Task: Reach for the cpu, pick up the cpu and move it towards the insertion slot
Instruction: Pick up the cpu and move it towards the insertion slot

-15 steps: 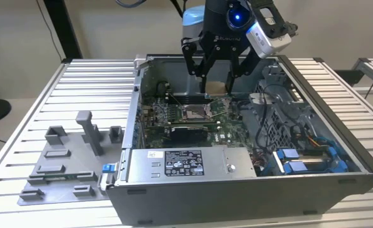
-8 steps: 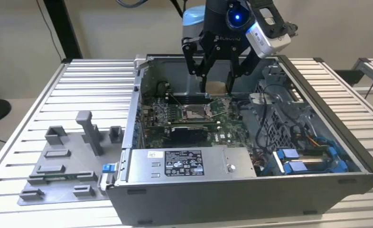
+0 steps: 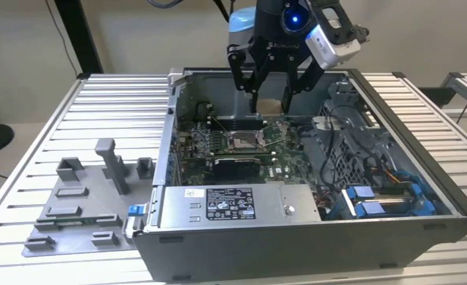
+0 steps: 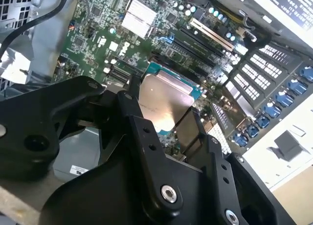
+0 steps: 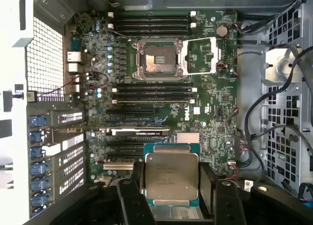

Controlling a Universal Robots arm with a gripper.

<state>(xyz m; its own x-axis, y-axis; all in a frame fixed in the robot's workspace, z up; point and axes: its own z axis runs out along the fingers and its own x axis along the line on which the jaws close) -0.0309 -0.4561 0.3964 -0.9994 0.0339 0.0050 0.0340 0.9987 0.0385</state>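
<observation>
The cpu [image 3: 270,107] [image 5: 171,175] [image 4: 164,100] is a small silver-tan square plate. My gripper [image 3: 271,102] [image 5: 171,180] [image 4: 163,118] is shut on it, with a black finger [image 5: 137,178] against each side. The plate hangs in the air inside the open computer case, above the green motherboard and toward the case's back wall. The insertion slot [image 3: 244,139] [image 5: 159,59] is a square socket with a shiny metal frame and a dark centre. Its cover frame is swung open to one side. The socket lies apart from the cpu, lower and nearer the case's front in the exterior view.
The case [image 3: 170,124] rests open on a slatted metal table. A power supply box [image 3: 237,205] runs along its front. Cables and blue drive holders [image 3: 376,202] fill the exterior view's right part. Grey fixture blocks [image 3: 83,196] stand on the table to the exterior view's left.
</observation>
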